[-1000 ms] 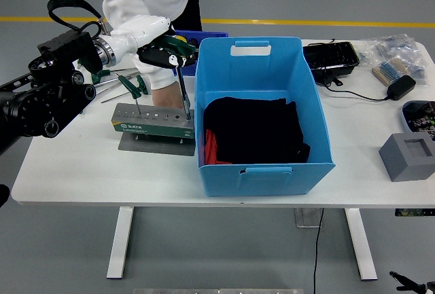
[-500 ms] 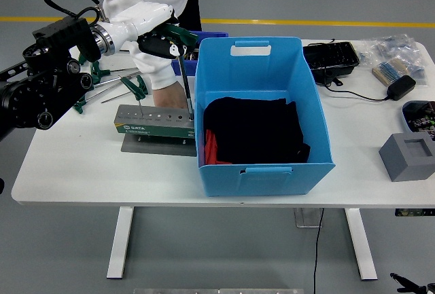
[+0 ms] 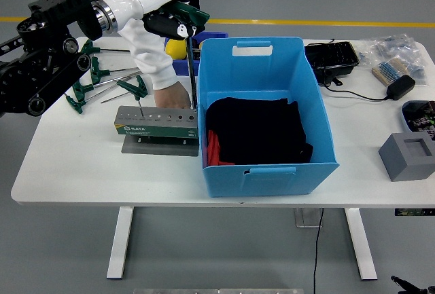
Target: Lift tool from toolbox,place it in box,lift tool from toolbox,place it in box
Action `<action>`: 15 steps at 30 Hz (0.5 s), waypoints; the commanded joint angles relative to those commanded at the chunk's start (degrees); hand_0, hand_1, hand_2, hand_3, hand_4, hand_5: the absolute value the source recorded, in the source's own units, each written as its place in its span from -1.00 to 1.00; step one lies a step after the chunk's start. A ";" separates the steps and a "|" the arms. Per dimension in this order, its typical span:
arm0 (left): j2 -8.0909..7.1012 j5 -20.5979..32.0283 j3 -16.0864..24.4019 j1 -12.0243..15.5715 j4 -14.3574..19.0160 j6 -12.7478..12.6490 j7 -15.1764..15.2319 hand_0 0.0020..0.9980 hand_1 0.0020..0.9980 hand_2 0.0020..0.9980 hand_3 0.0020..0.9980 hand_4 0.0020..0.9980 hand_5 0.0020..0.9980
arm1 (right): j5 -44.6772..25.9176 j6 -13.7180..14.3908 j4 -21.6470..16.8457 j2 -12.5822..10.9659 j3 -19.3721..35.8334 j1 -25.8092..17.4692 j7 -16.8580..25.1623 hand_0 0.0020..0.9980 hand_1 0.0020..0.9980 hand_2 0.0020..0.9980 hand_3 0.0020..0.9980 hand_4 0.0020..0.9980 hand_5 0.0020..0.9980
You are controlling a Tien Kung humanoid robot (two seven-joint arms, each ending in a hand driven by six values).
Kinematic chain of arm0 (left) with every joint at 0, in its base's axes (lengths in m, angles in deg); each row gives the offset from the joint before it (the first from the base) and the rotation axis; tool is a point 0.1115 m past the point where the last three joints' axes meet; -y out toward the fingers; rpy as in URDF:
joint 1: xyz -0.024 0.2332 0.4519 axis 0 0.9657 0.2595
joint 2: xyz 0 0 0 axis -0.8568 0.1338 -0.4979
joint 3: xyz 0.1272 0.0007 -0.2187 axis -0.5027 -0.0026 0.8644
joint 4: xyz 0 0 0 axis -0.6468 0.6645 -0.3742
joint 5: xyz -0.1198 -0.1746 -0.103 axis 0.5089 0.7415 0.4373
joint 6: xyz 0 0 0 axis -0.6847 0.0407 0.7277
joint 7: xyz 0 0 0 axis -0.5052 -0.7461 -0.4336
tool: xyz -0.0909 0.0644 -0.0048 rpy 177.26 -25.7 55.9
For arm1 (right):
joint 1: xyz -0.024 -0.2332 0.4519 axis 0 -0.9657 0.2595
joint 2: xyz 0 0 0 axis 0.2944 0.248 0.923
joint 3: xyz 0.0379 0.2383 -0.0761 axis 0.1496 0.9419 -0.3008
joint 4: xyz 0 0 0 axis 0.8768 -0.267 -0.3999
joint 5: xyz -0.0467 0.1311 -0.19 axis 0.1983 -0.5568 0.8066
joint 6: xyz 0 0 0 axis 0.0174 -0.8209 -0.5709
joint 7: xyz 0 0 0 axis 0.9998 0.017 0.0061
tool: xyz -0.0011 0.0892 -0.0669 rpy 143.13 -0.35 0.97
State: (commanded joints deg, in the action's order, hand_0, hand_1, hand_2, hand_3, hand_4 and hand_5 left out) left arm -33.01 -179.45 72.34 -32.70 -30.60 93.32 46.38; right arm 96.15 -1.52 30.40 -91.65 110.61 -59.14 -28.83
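Green-handled tool (image 3: 192,63) — gripped by left hand (image 3: 170,20); beside box (image 3: 266,114) rim.

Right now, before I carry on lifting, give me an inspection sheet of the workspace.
Surface: white table, bare at the near edge.
Job's things: grey tool rack with one T-handle tool left standing in it; blue box holding black cloth.
Clutter: loose green T-handle tools, black tray, grey block, brush.
Grippers: left hand grips a long tool above the rack; right gripper's tip just seen at the bottom right corner.
Cables: black cord right of the box.
Surroundings: person's hand rests behind the rack.
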 joint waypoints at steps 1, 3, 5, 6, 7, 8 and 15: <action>0.02 -0.01 0.41 -0.18 0.51 0.22 0.05 -0.67 -1.00 -1.00 -0.99 0.30 0.04 | 0.07 0.00 -0.01 0.01 0.06 -0.04 -0.02 0.27 0.24 0.36 0.12 0.63 0.33; 0.18 -0.05 0.99 -0.48 1.31 0.46 0.08 -0.67 -1.00 -1.00 -0.99 0.30 0.04 | 0.27 0.01 -0.01 0.05 0.21 -0.09 -0.07 0.27 0.24 0.36 0.12 0.63 0.33; 0.52 0.14 1.47 -1.10 2.33 0.56 0.12 -0.67 -1.00 -1.00 -0.99 0.30 0.04 | 0.56 -0.01 -0.02 0.08 0.38 -0.11 -0.13 0.27 0.24 0.36 0.12 0.63 0.33; 0.73 0.30 1.50 -1.55 2.75 0.58 0.16 -0.67 -1.00 -1.00 -0.99 0.30 0.04 | 0.63 -0.01 -0.04 0.08 0.41 -0.11 -0.15 0.27 0.24 0.36 0.12 0.63 0.33; 0.99 0.49 1.41 -2.08 3.13 0.59 0.21 -0.67 -1.00 -1.00 -0.99 0.30 0.04 | 0.73 -0.01 -0.04 0.09 0.48 -0.13 -0.17 0.27 0.24 0.36 0.12 0.63 0.33; 1.28 0.72 1.27 -2.68 3.47 0.60 0.26 -0.67 -1.00 -1.00 -0.99 0.30 0.04 | 0.90 -0.02 -0.05 0.11 0.58 -0.13 -0.22 0.27 0.24 0.36 0.12 0.63 0.33; 3.99 3.72 0.37 -6.21 4.82 0.89 0.69 -0.66 -1.00 -1.00 -0.99 0.29 0.03 | 1.46 -0.06 -0.13 0.04 0.73 -0.01 -0.35 0.27 0.24 0.36 0.12 0.63 0.33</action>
State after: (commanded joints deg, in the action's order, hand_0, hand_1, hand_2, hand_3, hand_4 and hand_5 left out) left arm -29.02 -175.73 72.71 -38.91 -25.78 94.21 47.07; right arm 97.61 -1.58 30.27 -91.61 111.34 -59.16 -29.18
